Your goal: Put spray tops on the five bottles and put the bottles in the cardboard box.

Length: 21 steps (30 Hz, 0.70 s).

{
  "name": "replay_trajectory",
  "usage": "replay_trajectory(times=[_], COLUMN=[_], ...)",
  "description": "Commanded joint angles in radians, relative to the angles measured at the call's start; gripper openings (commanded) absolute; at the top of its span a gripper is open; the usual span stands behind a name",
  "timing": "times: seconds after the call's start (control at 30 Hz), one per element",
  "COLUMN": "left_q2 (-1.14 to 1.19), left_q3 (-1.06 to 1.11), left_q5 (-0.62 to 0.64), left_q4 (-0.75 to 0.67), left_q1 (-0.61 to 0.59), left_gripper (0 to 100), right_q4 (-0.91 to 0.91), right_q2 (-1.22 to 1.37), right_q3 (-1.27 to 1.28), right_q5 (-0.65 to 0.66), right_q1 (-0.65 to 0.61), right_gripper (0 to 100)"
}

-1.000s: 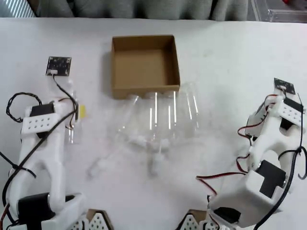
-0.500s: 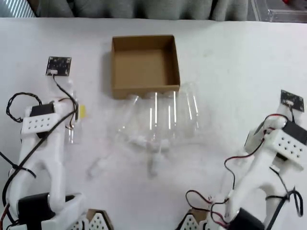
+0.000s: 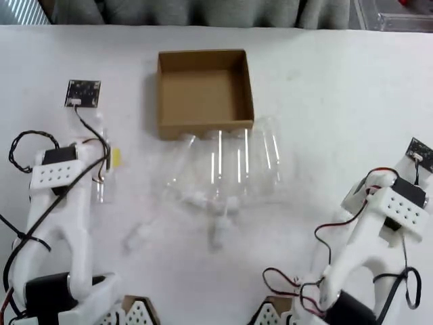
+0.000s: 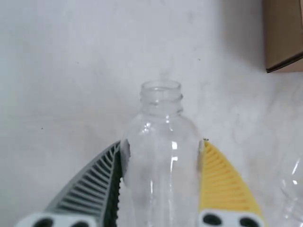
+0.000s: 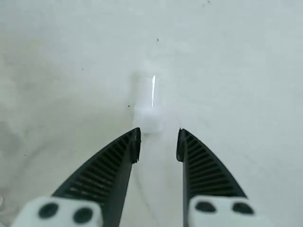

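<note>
Clear plastic makes the bottles (image 3: 226, 162) hard to separate from the white table (image 3: 325, 74). They lie side by side against the 6 o'clock wall of the cardboard box (image 3: 205, 91), and their number cannot be settled. Two pale pieces (image 3: 220, 230) at 6 and 7 o'clock of this group blend into the table; what they are cannot be confirmed.

In the left wrist view, the left gripper (image 4: 161, 146) clamps a single bottle (image 4: 161, 165) between its grey and yellow fingers (image 4: 215, 175), both pressed against the bottle's sides. The neck is open and bare, and the lower body is cut off at the frame edge. A corner of the box shows nearby. In the high view this bottle is a faint outline at 9 o'clock of the table, ahead of the left arm (image 3: 61, 196).

The right gripper (image 5: 157, 142) is partly open and grasps nothing. A small white spray top (image 5: 150, 109) lies on the table just beyond its tips; its outline is washed out and contact cannot be judged.

Compared with one second ago, the right arm (image 3: 379, 223) has swung out toward 4 o'clock, near the table edge. The left arm, bottles and box are unchanged.
</note>
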Motion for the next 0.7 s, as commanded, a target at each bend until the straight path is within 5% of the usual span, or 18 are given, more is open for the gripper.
replay_trajectory(times=[0.0, 0.67], left_q2=[-0.050, -0.050], left_q3=[-0.006, -0.005], left_q5=[0.002, 0.002], left_q4=[-0.020, -0.020], left_q1=[-0.004, -0.005], left_gripper=[2, 2], right_q4=[-0.059, -0.134], right_q2=[0.059, 0.236], right_q3=[-0.014, -0.044], right_q5=[-0.012, -0.003], right_q1=[0.007, -0.051], right_gripper=[10.5, 10.9])
